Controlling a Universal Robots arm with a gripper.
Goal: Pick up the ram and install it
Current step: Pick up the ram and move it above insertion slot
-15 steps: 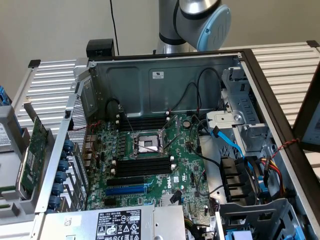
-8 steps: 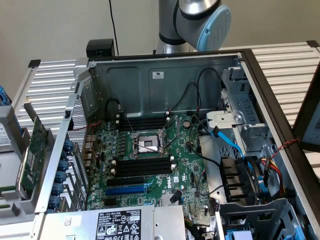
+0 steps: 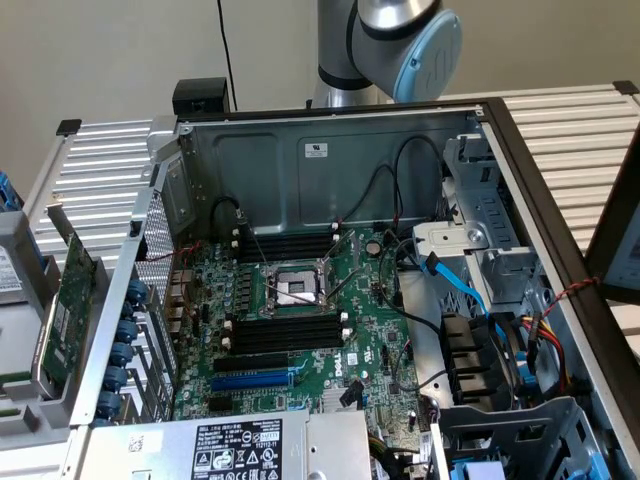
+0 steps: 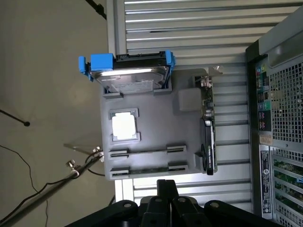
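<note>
Status: neither step complete (a judgement from the present layout). Pick-up outstanding; installation outstanding.

Hand [image 4: 166,184]: fully closed, fingers [image 4: 162,189] pressed together, nothing held. Hangs over the slatted surface [image 4: 189,28], just off the nearest edge of the grey tray [image 4: 156,127].

Ram [image 4: 149,169]: seated edge-on in the tray holder closest to the hand, between two end clips. Reads as a thin greenish strip. Near the fingers, not in contact. Just beyond it, a second, parallel holder: contents too thin to tell. Also on the tray: a hard drive [image 4: 130,75] in a blue caddy, a loose processor [image 4: 124,126] and an expansion card [image 4: 208,127] (not the part wanted).

Exterior view, open case [image 3: 330,150]: arm [image 3: 400,40] at 12 o'clock of it. Memory slots [image 3: 285,332] at 6 o'clock of the CPU socket [image 3: 297,287], with a second bank at 12 o'clock of the socket. All apparently vacant, no stick fitted in any.
</note>
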